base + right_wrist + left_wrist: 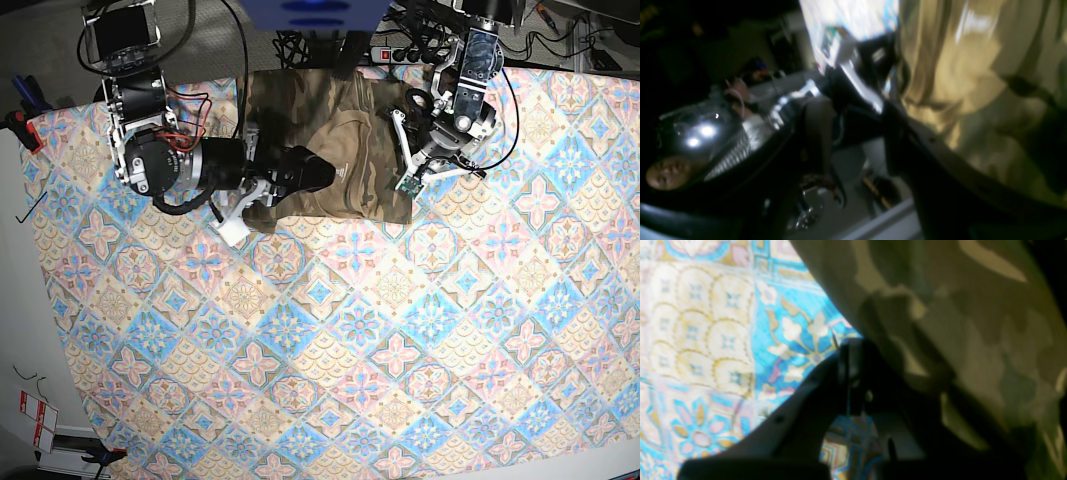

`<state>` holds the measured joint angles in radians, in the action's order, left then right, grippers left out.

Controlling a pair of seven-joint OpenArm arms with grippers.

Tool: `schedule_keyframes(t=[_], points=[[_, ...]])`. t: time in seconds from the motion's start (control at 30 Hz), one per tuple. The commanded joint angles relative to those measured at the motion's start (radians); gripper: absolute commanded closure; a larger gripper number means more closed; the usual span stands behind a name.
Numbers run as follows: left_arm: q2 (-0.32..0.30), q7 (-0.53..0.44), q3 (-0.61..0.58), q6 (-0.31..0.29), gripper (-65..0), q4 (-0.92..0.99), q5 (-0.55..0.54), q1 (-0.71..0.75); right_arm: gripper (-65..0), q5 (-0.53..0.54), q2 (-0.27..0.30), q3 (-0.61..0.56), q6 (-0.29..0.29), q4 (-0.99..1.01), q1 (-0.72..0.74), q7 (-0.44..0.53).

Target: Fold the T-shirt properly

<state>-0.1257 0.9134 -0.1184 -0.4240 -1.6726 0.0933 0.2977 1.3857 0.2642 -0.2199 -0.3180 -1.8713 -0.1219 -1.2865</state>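
The camouflage T-shirt [360, 150] lies bunched at the far middle of the table, on the tile-patterned tablecloth [400, 330]. My right gripper [325, 172] reaches over the shirt from the left. In the blurred right wrist view the right gripper [846, 106] has its jaws apart, with the T-shirt [973, 66] hanging against the outside of one finger. My left gripper [408, 150] sits at the shirt's right edge. Close up, the left gripper [850, 350] is shut at the edge of the T-shirt [957, 323], which drapes over its right side above the tablecloth [706, 323].
Cables and a power strip [400, 50] lie off the table's left edge at the near end. A clamp [20, 125] grips the left edge, where the cloth ends. A person [670, 173] shows beyond the table in the right wrist view.
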Motion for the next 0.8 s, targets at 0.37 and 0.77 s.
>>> schedule_keyframes(t=[0.37,0.77], points=[[-0.071,-0.012,0.225,-0.071,0.0,-0.292,-0.181,0.168,-24.6,-0.736,0.054,-0.031,0.006,-0.073,-0.019,0.023],[0.087,-0.01,0.119,-0.017,-19.1,-0.326,-0.359,0.24,-24.6,-1.218,0.054,0.076,0.007,-0.055,-0.077,0.123]])
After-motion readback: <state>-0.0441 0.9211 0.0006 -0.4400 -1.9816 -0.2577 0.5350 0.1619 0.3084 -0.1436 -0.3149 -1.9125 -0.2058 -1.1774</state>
